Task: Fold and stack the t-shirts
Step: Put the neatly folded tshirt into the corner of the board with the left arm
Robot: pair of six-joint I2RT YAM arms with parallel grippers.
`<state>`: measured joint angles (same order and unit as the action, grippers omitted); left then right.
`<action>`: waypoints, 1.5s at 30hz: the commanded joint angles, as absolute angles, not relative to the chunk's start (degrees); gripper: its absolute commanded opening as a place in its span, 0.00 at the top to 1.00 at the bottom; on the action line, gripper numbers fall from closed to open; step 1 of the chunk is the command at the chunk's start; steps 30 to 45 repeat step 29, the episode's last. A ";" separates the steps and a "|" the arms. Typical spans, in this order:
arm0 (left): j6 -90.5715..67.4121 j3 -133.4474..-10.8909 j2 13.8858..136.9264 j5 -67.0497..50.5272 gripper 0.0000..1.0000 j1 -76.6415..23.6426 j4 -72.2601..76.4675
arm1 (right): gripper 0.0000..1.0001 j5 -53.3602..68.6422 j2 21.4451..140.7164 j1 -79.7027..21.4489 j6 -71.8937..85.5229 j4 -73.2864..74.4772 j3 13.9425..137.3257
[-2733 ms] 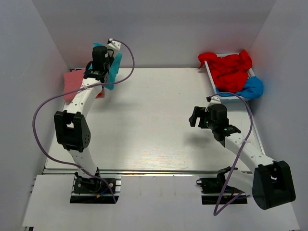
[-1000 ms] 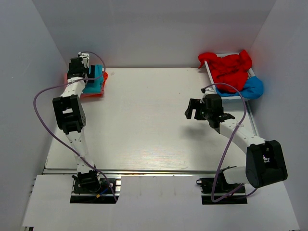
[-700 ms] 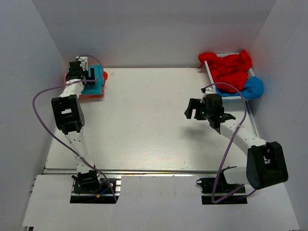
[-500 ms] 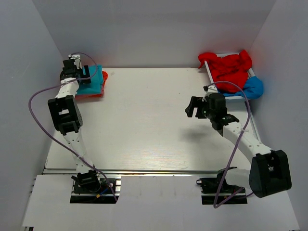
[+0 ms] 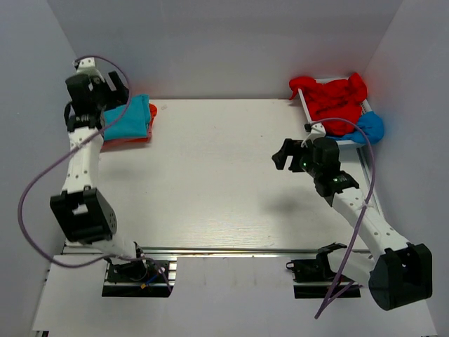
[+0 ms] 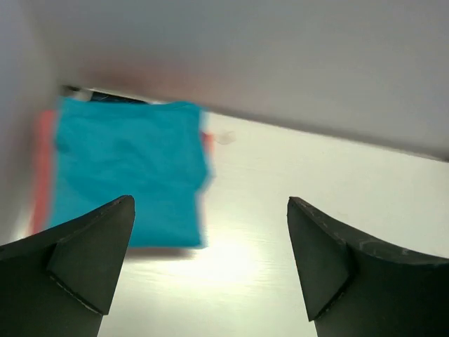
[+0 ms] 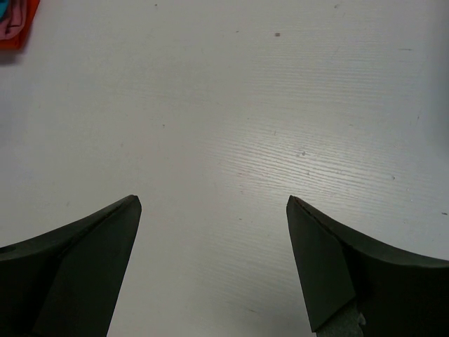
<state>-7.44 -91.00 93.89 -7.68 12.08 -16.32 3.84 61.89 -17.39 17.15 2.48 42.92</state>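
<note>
From above, you have your left gripper (image 5: 105,93) raised at the far left corner of the table (image 5: 210,182). Its jaws are spread wide and nothing is in them. Just beside it lies the teal shirt (image 5: 128,118), folded into a neat square. It rests on an orange shirt (image 5: 127,141) whose edge shows along the near side and at the far right corner. Your right gripper (image 5: 284,154) hangs over the table right of the middle, jaws also wide and empty. Beyond it, in the far right corner, a white tray (image 5: 309,118) holds a crumpled red shirt (image 5: 331,100). A bright blue shirt (image 5: 369,128) bulges over the tray's near right edge.

On your left wrist camera, the left gripper (image 6: 210,203) shows its two dark fingers (image 6: 91,246) far apart with only air between them. The teal shirt (image 6: 130,172) sits ahead and to the left, flat near the wall (image 6: 245,49). A strip of the orange shirt (image 6: 43,168) shows along its left side.

On your right wrist camera, the right gripper (image 7: 214,200) is wide open over the bare table (image 7: 224,105). Only a corner of the folded stack (image 7: 15,27) shows at the top left.
</note>
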 commanded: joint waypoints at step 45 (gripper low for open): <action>-24.70 -31.21 63.20 8.08 0.00 -47.28 -2.72 | 0.10 4.21 46.58 -17.40 18.19 3.61 24.70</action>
